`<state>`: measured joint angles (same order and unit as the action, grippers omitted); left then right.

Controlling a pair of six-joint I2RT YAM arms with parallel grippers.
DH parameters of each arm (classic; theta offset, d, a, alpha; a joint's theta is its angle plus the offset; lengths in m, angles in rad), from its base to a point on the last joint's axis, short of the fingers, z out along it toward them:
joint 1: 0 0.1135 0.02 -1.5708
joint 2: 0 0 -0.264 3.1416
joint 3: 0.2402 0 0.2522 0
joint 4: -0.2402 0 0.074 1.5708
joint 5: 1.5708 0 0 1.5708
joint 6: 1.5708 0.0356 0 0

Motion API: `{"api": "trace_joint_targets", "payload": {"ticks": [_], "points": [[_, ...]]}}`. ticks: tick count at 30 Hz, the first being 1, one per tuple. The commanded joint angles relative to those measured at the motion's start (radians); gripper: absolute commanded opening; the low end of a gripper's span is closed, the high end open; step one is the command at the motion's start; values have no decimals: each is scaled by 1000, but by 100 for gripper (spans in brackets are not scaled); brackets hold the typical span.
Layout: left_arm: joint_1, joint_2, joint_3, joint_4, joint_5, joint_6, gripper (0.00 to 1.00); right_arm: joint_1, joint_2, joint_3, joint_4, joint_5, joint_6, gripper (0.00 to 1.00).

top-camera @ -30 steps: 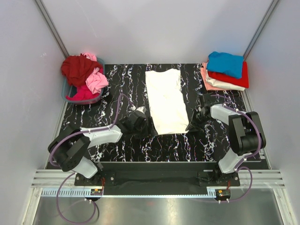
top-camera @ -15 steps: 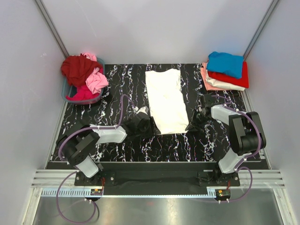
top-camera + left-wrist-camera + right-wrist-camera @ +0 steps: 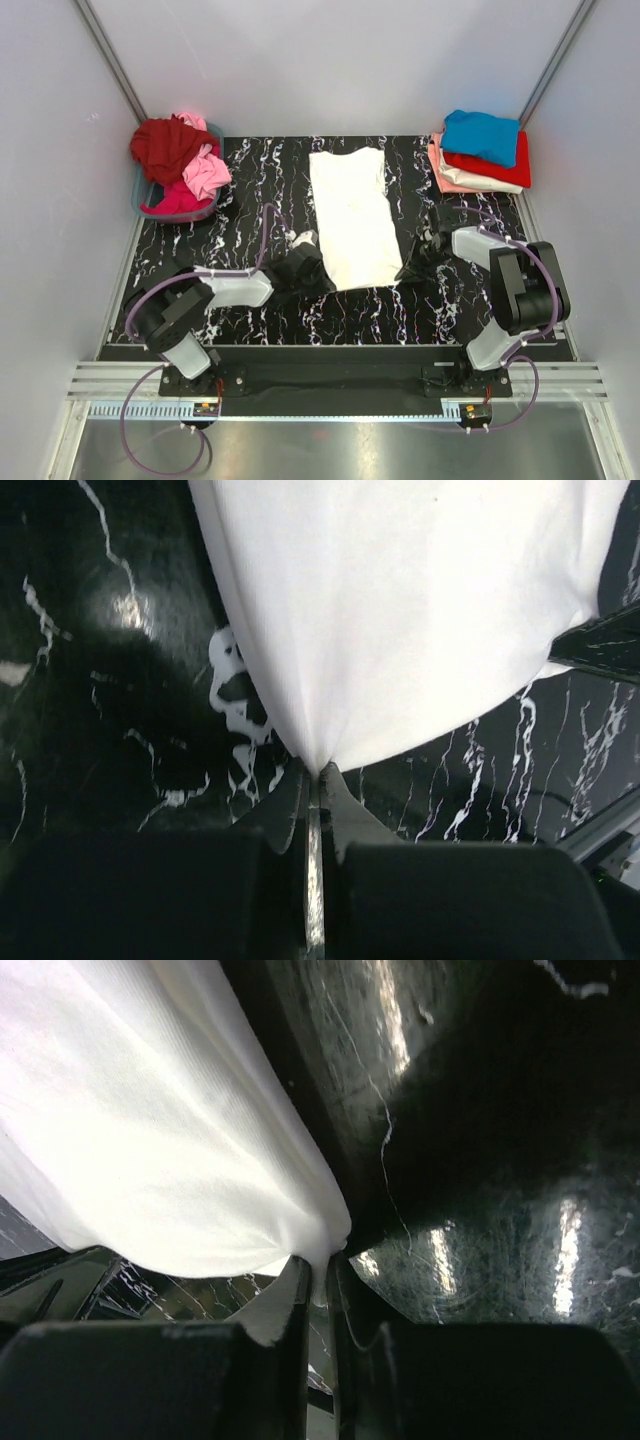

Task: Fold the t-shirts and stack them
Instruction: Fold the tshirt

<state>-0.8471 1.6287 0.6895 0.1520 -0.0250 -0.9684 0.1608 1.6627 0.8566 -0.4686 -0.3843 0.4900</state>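
Black marble-look tabletop [image 3: 250,190] w/ white veins, pale grey walls round it. Flat on it, betw. the two grippers: white t-shirt [image 3: 352,215], folded to a long narrow strip running away from the arms.

Left gripper [image 3: 322,276] down low at strip's near-left corner. Jaws pinched tight on that corner. In wrist view, cloth drawn to a point right at the fingertips, fanning out wide ahead.

Right gripper [image 3: 407,270] at near-right corner. Jaws narrow, clamped on a small bunch of hem. Rest of cloth spreading ahead & to its left; dark glossy tabletop to its right.

Well beyond left gripper, off to its left by far corner: basket [image 3: 148,207] heaped w/ crumpled dark red t-shirt [image 3: 165,145], pink t-shirt [image 3: 207,172], magenta t-shirt [image 3: 180,200].

Beyond right gripper, slightly to its right at far corner: folded stack. Blue t-shirt [image 3: 482,133] on top, red t-shirt [image 3: 500,160] under it, pale t-shirt lower, salmon t-shirt lowest.
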Motion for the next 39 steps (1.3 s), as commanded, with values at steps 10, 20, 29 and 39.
{"api": "trace_joint_targets", "payload": {"ticks": [10, 20, 29, 39], "points": [[-184, -338, -28, -351, -170, -35, 0, 28, -504, -211, -134, -80, 123, 0], [-538, -490, -39, -594, -329, -301, 0, 213, -1028, -274, -407, -42, 386, 0], [-619, -512, 106, -769, -410, -336, 0, 217, -1060, -153, -513, -19, 389, 0], [-431, -529, 274, -853, -398, -138, 0, 217, -815, 99, -479, 159, 283, 0]]}}
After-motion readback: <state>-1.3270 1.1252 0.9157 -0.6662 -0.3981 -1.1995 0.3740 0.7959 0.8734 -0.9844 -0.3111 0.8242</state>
